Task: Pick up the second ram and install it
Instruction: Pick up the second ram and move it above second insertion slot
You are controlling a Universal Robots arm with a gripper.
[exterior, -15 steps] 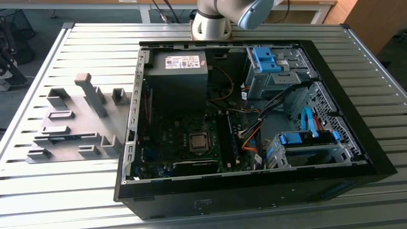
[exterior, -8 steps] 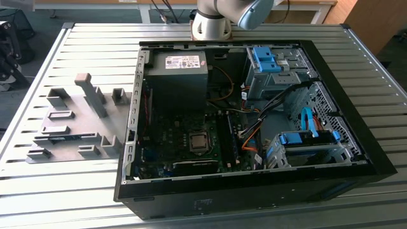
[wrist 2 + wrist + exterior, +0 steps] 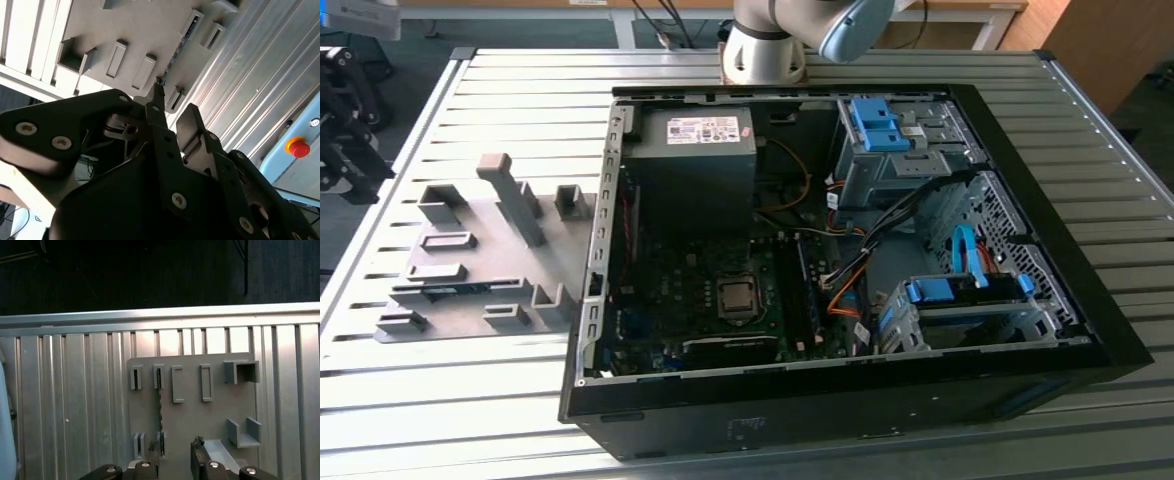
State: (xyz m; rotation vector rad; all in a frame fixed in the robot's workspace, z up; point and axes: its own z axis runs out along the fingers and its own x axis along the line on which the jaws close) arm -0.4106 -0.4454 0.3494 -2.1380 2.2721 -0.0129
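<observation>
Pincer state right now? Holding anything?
Pincer: open, holding nothing. The second ram sits on edge in the grey fixture.

the arm (image 3: 767,45) rises upright at its base; gripper (image 3: 172,102) has its 2 fingers (image 3: 156,112) spread apart.

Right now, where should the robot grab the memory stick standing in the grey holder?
Probably by the middle of the second ram, coming straight down from above. It stands on its thin edge, and its ends sit in the slot blocks of the grey holder, so only the bare middle span offers both flat faces.
</observation>
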